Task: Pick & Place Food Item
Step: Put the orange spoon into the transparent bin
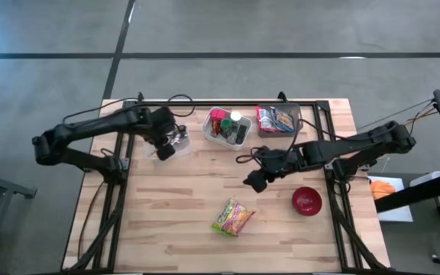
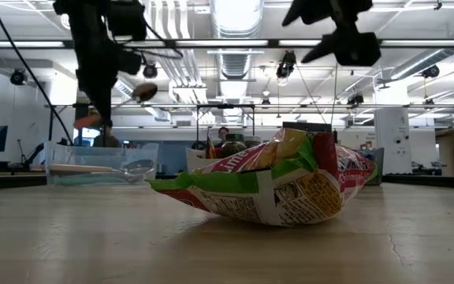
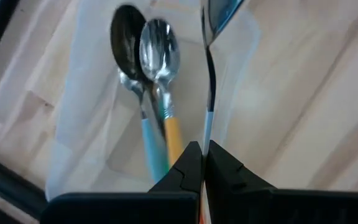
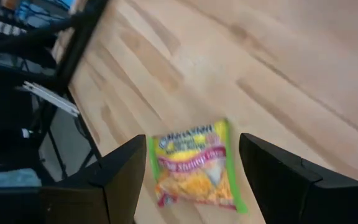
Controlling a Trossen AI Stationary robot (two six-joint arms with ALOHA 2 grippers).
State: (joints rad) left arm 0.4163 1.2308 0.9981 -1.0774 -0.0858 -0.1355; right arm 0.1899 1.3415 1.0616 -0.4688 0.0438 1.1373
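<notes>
Noodle packet [image 1: 233,217] lies flat on the desk [image 1: 166,229], well apart from everything else; the red bowl [image 1: 306,201] sits off to one side of it, and the clear bin of small items [image 1: 227,127] and the snack tray [image 1: 276,119] stand beyond it along the far edge.

Right gripper [image 1: 255,180] hangs above the desk between packet and clear bin, fingers spread, nothing between them. In the right wrist view the packet [image 4: 194,169] sits framed between the two fingers [image 4: 114,174], not touched.

Left gripper [image 3: 199,163] is clamped shut on a spoon's handle [image 3: 209,112], held over the clear cutlery tray [image 1: 171,143], where at least three more spoons [image 3: 154,56] lie (orange and blue handles).

Risks, as judged:
- The packet is puffy and slick; a pinch on the crinkled top may slip off, or merely shove the packet along the desk instead of lifting it.
- A descent too steep could jam the fingertips into the wood beside the packet.
- Closing hard could crush the noodles inside.
- The spoon is held by a thin handle (little purchase); it may rotate or drop and clatter onto the other spoons.
</notes>
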